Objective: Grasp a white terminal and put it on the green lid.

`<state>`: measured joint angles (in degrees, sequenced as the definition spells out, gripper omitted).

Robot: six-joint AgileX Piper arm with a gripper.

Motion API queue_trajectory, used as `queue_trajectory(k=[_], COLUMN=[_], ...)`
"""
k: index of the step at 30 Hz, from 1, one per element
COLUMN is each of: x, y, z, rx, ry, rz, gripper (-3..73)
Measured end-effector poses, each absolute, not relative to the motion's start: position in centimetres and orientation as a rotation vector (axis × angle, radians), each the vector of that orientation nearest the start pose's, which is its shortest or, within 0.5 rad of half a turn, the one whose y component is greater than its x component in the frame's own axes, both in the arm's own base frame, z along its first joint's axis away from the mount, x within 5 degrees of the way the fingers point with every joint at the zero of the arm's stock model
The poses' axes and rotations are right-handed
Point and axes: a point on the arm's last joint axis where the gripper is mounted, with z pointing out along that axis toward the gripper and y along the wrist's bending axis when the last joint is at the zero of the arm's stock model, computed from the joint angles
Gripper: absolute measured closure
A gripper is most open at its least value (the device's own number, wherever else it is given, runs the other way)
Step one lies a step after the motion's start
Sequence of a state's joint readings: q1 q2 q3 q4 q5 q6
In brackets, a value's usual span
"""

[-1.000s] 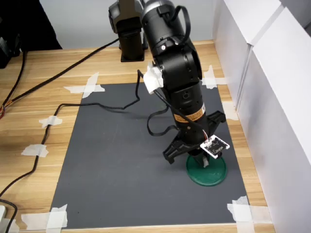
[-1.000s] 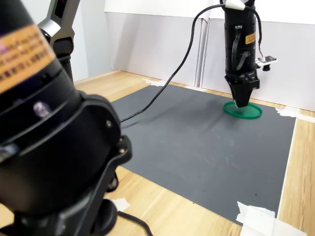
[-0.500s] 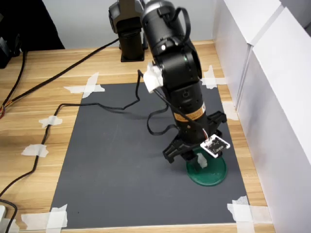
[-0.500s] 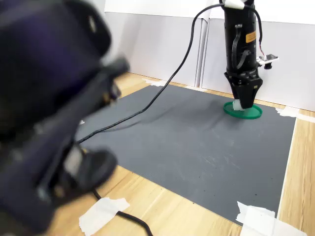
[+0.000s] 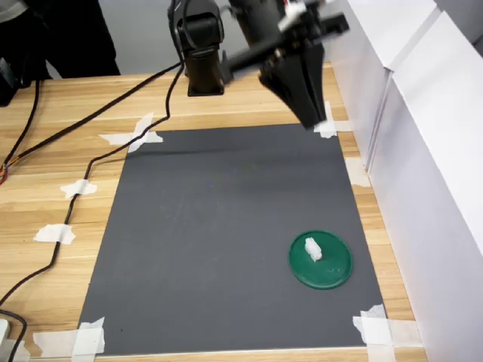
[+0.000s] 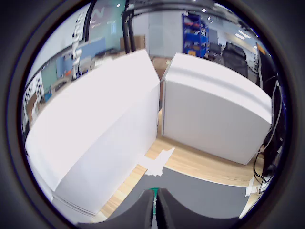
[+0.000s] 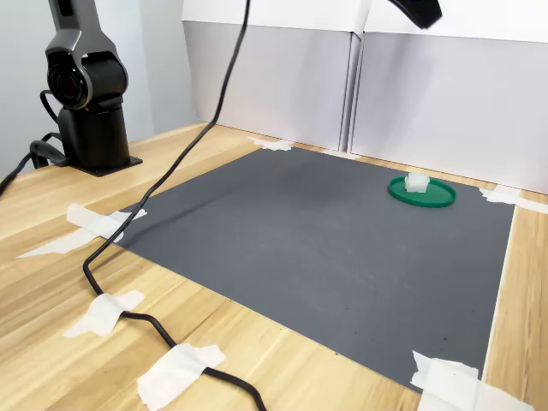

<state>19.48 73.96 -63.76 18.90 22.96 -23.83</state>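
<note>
White terminal [image 5: 312, 249] left on green lid [image 5: 332, 275]; hand [image 5: 315, 117] (fingers together) has lifted away

In the second exterior view you see only the tip of the claw [image 7: 421, 12]; the top edge cuts off the rest. In the first exterior view the arm's upper part leaves the picture. The white terminal [image 5: 312, 249] is too small to show detail.

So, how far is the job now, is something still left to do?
Done: the white terminal sits on the green lid, clear of the arm, in both exterior views. In hand: nothing; the gripper is raised far from the lid, its fingers closed and empty in the wrist view. Left: nothing visible; the placement looks complete.
</note>
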Motion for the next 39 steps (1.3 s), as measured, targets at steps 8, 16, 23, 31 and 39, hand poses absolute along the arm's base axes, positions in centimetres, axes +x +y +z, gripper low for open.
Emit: queue_trajectory(k=[8,16,23,31,39], x=[18.8,12.3,9.0,7.8,7.3], y=[3.1,-0.2,-0.4,-0.4,-0.4], z=[35.2,28.4,23.7,21.5,20.2], rx=[-0.196,-0.039,-0.121,-0.074,-0.055], ry=[1.749,1.74,1.705,1.691,1.673], rz=[0.114,-0.05,-0.174,-0.138,-0.128], gripper=[71.0,71.1,71.1,71.1,71.1])
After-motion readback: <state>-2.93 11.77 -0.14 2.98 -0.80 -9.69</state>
